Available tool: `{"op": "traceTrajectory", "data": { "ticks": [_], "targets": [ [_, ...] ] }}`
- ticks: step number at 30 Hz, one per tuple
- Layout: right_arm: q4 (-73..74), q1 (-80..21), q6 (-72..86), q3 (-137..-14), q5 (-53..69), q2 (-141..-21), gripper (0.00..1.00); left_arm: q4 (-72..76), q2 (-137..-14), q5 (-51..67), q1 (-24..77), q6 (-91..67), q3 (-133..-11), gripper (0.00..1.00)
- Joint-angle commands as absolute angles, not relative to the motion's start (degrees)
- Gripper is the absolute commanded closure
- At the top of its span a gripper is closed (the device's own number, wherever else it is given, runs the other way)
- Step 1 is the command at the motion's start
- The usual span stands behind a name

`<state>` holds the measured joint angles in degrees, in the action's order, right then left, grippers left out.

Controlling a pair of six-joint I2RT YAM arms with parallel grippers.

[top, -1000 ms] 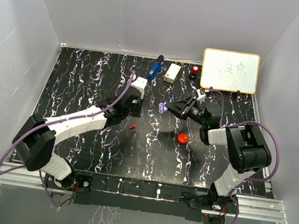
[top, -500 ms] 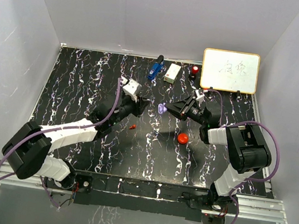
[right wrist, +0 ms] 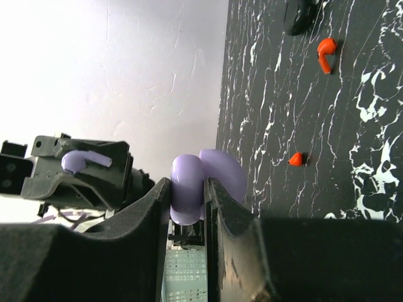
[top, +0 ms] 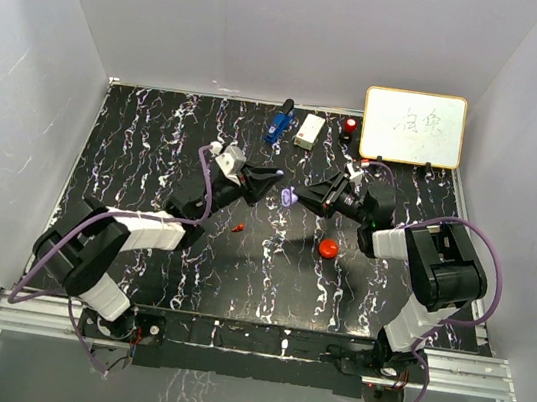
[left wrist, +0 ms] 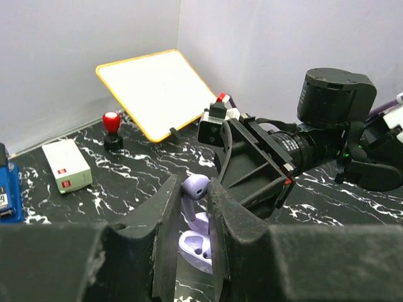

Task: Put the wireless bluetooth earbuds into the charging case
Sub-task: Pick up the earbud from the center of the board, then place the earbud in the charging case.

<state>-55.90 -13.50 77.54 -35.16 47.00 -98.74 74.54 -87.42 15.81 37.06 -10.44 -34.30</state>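
Left end effector (top: 270, 177) advanced | grips purple earbud (left wrist: 194, 187) | beside purple case (right wrist: 220, 173)

Only a narrow gap separates the left hand (top: 272, 175) from the right hand (top: 296, 196).

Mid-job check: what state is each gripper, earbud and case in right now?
Left gripper: shut on the purple earbud.
Purple earbud: held just above the purple case, not yet seated.
Right gripper: shut on the purple case.
Purple case: open.
Red earbud: loose on the table.
Red case: on the table, looks closed.
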Motion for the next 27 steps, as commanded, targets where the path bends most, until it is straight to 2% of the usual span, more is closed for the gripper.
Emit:
{"op": "traceTrajectory", "data": {
  "ticks": [1,9,27],
  "targets": [
    [-61.73,-13.65,80.30,-37.44,49.61,-97.94,1.00,90.98,-89.90,24.92,33.97,-14.51,-33.08,1.00],
    [-66.11,-13.63,84.10,-36.90,51.76,-99.12,1.00,102.23,-95.62,30.37,32.55,-15.99,-32.33,1.00],
    [-69.94,-13.71,87.75,-36.52,51.87,-101.99,1.00,102.43,-97.50,34.00,32.42,-12.51,-33.89,1.00]
  ]
}}
